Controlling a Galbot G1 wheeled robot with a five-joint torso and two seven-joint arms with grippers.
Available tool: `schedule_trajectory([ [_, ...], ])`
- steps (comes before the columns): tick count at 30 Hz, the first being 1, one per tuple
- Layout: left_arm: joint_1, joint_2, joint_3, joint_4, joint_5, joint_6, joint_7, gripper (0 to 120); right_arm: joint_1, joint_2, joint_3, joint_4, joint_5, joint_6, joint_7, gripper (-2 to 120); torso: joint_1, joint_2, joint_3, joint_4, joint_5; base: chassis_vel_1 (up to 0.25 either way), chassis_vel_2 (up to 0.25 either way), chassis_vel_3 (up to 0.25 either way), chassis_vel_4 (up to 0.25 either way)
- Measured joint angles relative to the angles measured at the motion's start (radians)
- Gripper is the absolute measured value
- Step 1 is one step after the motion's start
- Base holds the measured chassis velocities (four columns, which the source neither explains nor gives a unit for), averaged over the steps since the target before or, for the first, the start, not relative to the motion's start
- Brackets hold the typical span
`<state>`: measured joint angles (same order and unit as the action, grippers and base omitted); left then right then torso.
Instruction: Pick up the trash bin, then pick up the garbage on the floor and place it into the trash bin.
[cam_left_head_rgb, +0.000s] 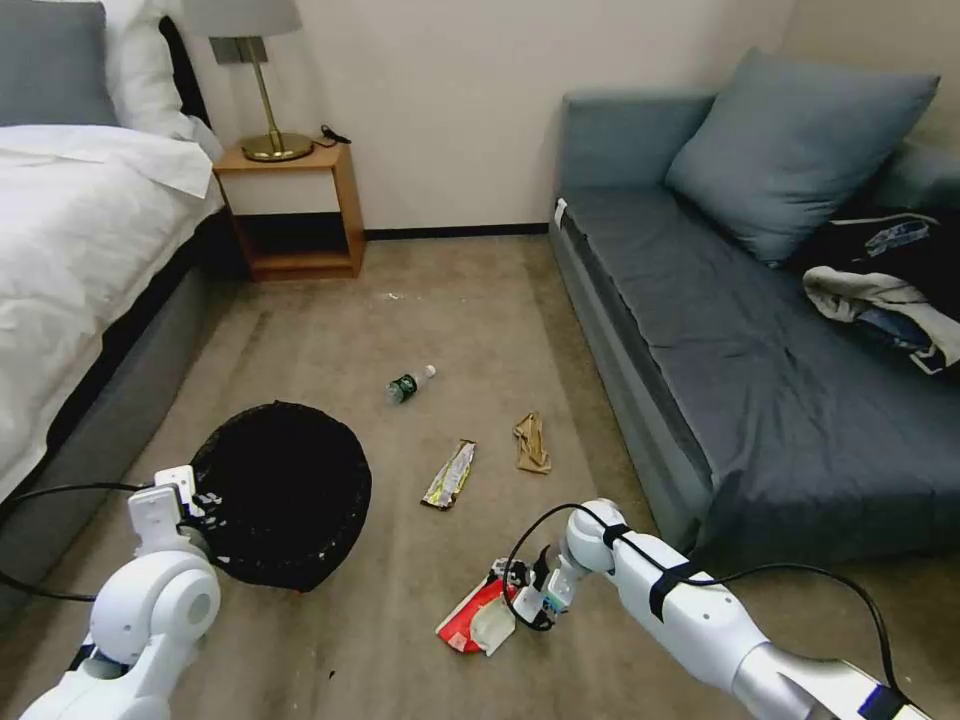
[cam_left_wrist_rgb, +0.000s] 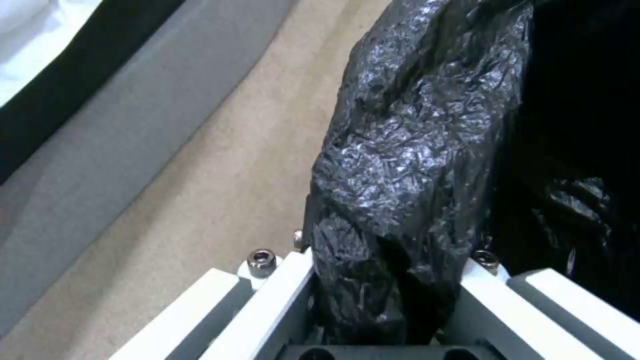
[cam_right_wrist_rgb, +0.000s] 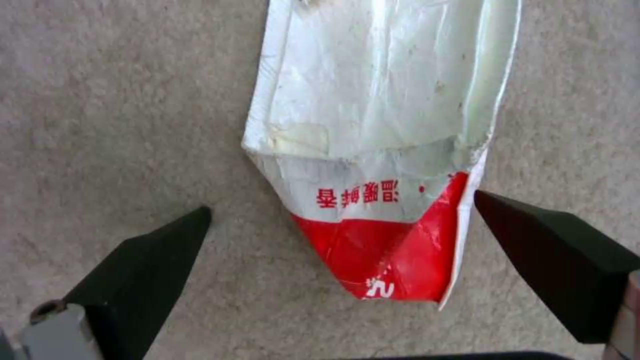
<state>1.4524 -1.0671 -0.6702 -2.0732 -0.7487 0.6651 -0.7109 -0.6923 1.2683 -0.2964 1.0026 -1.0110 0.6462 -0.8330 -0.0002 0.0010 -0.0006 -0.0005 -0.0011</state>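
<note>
The trash bin (cam_left_head_rgb: 285, 495), lined with a crinkly black bag, is at the lower left of the head view. My left gripper (cam_left_head_rgb: 192, 503) is shut on its left rim. In the left wrist view the black bag (cam_left_wrist_rgb: 400, 200) is pinched between the white fingers (cam_left_wrist_rgb: 280, 295). My right gripper (cam_left_head_rgb: 522, 592) hangs open just over the flattened red-and-white wrapper (cam_left_head_rgb: 478, 617) on the carpet. Its dark fingertips (cam_right_wrist_rgb: 167, 245) straddle the red end of that wrapper (cam_right_wrist_rgb: 380, 150). Farther off lie a yellow-silver wrapper (cam_left_head_rgb: 450, 475), a crumpled tan paper (cam_left_head_rgb: 531, 443) and a small bottle (cam_left_head_rgb: 410, 385).
A bed (cam_left_head_rgb: 70, 230) runs along the left, with a wooden nightstand (cam_left_head_rgb: 292, 210) and lamp at the back. A grey sofa (cam_left_head_rgb: 760, 350) borders the right, carrying a cushion and a clothes heap (cam_left_head_rgb: 890, 290). Open carpet lies between them.
</note>
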Motion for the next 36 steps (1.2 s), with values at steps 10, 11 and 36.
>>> schedule_trajectory([
  [10,-0.001,-0.004,0.0,0.0,0.0,0.0,-0.002,1,0.0,0.007,0.007,-0.015,0.0,0.005,-0.001,100,0.0,0.0,0.0,0.0004,0.0007,0.0,0.0,0.0,0.0],
  [11,-0.001,-0.004,0.0,0.0,0.0,0.0,-0.002,1,0.0,0.007,0.007,-0.015,0.0,0.005,-0.001,100,0.0,0.0,0.0,0.0004,0.0007,0.0,0.0,0.0,0.0],
  [36,-0.011,-0.003,0.012,0.004,0.0,0.003,-0.005,1,0.008,-0.007,0.011,-0.008,0.04,0.005,-0.053,99,0.0,-0.001,0.001,0.0013,0.003,0.0,0.0,0.0,0.0],
])
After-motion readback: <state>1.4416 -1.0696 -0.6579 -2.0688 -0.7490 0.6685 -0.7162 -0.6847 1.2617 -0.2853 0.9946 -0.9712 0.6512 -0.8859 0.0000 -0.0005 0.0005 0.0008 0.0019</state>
